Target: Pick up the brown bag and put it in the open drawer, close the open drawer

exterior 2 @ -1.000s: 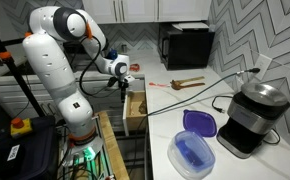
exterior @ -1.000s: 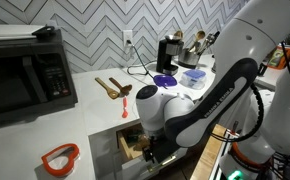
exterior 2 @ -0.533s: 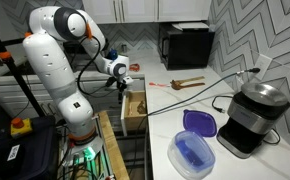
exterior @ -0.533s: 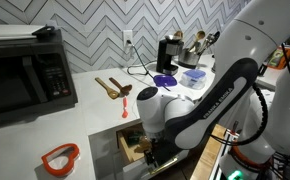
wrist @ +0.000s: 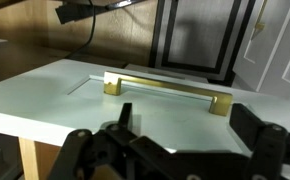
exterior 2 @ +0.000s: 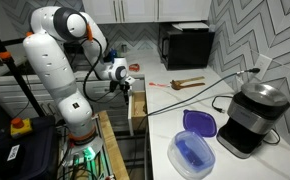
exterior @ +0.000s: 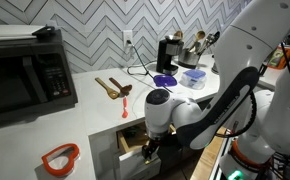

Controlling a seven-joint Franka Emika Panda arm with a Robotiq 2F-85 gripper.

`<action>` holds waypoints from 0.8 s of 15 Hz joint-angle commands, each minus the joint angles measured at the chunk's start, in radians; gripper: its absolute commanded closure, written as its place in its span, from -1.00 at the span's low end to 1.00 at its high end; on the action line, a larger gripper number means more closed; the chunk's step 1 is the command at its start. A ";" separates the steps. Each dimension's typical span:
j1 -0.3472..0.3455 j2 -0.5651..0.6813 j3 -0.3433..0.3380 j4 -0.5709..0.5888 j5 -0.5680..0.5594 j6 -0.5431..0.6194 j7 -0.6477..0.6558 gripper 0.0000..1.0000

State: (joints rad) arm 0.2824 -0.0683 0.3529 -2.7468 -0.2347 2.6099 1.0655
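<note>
Exterior view, bench side: the gripper (exterior: 148, 152) hangs at the outer face of the drawer (exterior: 131, 142), below the edge of the bench (exterior: 90, 112). The drawer stands partly open. Its interior shows brown, but the brown bag cannot be told apart from the drawer's lining here. No bag lies on the bench top, so the bag is judged to be inside already. The closing step appears to be in hand.

Exterior view, aisle side: the gripper (exterior 2: 128, 86) sits just beside the upper edge of the drawer (exterior 2: 137, 108), on its outer side. The arm is folded low. This brings the wrist level with the panel, a posture suited to a push toward the cabinet.

Wrist view: the jaws stand wide apart and hold nothing. They point down along the white drawer front (wrist: 55, 95). The brass handle (wrist: 167, 92) lies between and beyond the fingers (wrist: 97, 152). Contact with the panel cannot be confirmed.
</note>
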 commanded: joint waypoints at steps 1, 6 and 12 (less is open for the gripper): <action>-0.060 0.005 -0.018 -0.001 -0.240 0.077 0.111 -1.00; -0.122 0.003 -0.046 0.003 -0.485 0.121 0.232 -1.00; -0.141 0.017 -0.050 0.003 -0.565 0.144 0.298 -1.00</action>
State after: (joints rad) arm 0.1556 -0.0643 0.3048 -2.7380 -0.7310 2.7191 1.3062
